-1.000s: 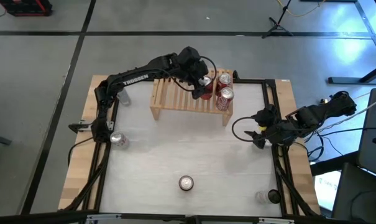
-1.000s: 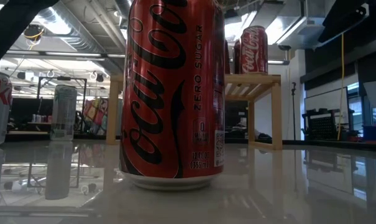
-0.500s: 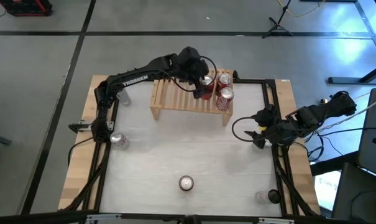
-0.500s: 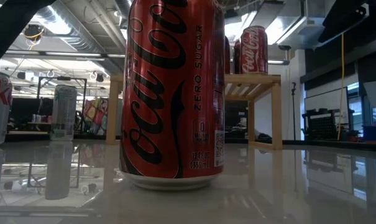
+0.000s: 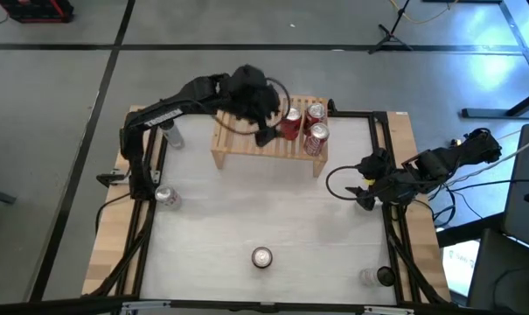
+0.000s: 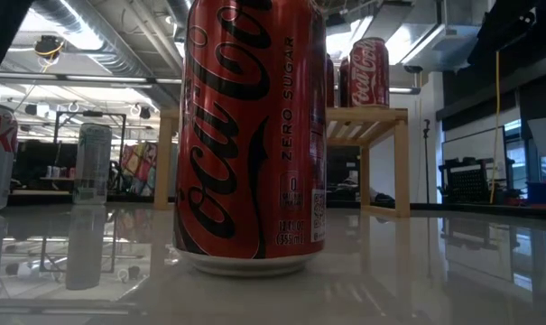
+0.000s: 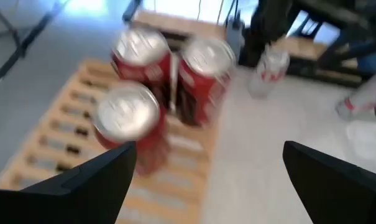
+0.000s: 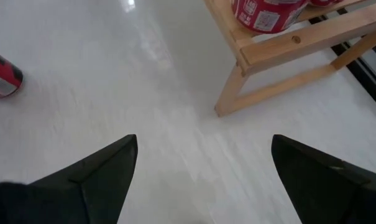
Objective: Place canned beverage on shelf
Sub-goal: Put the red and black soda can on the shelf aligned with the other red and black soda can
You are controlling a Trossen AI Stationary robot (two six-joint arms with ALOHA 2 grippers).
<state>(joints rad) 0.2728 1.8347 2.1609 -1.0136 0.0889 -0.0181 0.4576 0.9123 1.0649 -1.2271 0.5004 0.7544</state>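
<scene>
Left gripper point(image 5: 262, 129) hangs over the middle of the shelf point(image 5: 247, 136), fingers apart, nothing between them; in its wrist view the two dark fingers point(image 7: 82, 180) frame empty air above the slats. Just beside it, toward the shelf's right end, three red cans point(image 5: 304, 127) stand upright in a tight cluster on the slatted top; the nearest one point(image 7: 127, 121) is clear of the fingers.

Left side of the table point(image 5: 212, 227): a slim pale can point(image 5: 168, 134) near the far edge and a silver-topped can point(image 5: 164, 196) by the left rail, both upright. Centre front: a red can point(image 5: 262, 257) standing alone, well apart from the shelf; it fills the low view point(image 6: 250, 135). Front right corner: one more can point(image 5: 369, 277) beside a dark round thing I cannot make out.

Right gripper point(image 5: 362, 188) waits at the table's right edge, fingers spread and empty, looking toward the shelf's right leg point(image 8: 234, 93).

Handling, as judgement: the cans look sealed, so likely fairly heavy for their size, rigid under a moderate squeeze, smooth and somewhat slippery on the painted wall. Best hold is across the body at about mid-height, fingers on opposite sides, can kept upright. Set down with the base spanning slats, not in a gap, and clear of the cluster.
</scene>
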